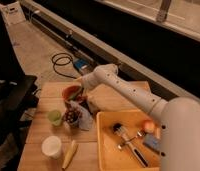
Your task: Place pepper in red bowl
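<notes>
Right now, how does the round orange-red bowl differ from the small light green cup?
The round orange-red bowl is wider and sits farther back on the wooden table; the small light green cup is narrower and nearer. The gripper is at the bowl, away from the cup. Both stand upright.

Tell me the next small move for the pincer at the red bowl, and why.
Probably just lift straight up. The pincer sits right at the far rim of the red bowl, so the pepper looks delivered, though I cannot make it out. A straight lift should clear the green cup and the bag.
</notes>
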You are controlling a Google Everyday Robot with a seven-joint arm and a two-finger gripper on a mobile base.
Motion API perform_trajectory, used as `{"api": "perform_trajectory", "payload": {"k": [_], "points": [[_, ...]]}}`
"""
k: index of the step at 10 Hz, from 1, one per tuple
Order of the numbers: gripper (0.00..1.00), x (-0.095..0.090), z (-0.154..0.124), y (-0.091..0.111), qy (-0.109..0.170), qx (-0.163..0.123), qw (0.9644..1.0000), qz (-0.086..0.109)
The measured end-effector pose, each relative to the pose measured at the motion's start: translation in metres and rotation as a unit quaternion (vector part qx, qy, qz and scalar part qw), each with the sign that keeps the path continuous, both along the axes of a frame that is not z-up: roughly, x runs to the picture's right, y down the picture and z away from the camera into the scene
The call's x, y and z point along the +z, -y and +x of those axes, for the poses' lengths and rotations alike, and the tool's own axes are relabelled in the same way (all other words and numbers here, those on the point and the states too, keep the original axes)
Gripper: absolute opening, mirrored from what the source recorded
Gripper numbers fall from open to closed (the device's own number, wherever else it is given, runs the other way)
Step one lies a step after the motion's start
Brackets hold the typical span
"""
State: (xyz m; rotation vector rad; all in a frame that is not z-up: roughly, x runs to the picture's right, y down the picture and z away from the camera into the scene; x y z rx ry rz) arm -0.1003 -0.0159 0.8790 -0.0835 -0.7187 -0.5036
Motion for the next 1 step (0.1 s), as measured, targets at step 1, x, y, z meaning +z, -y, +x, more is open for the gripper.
{"api": "perform_trajectory", "payload": {"k": [1], "points": [[0.66,-0.0096,0.0046,0.0066,0.001,0.002,1.0,0.008]]}}
